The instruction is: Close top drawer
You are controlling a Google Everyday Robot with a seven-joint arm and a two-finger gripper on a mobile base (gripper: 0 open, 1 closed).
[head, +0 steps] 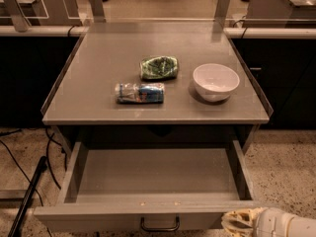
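Camera view. The wide, shallow grey metal top drawer (98, 218) is pulled fully out from under the flat grey tabletop (98, 58). Its front panel lies along the bottom edge of the frame. A dark wire pull handle (159, 226) is mounted at the centre of that panel, and the drawer's grey floor and both side walls are exposed.

The cream-and-white gripper (238, 222) enters from the lower right corner. It sits at the right end of the drawer's front panel, well to the right of the handle. Whether it touches the panel cannot be told, but the gripper is closed.

Three items rest on the tabletop:
- A crumpled green foil bag (159, 67) lies near the centre.
- A silver-and-blue drink can lies on its side just in front of the bag.
- A round white bowl (216, 81) stands upright to the right of both, apart from them.

Black cables (15, 157) run over the speckled floor (291, 177) to the left of the table.
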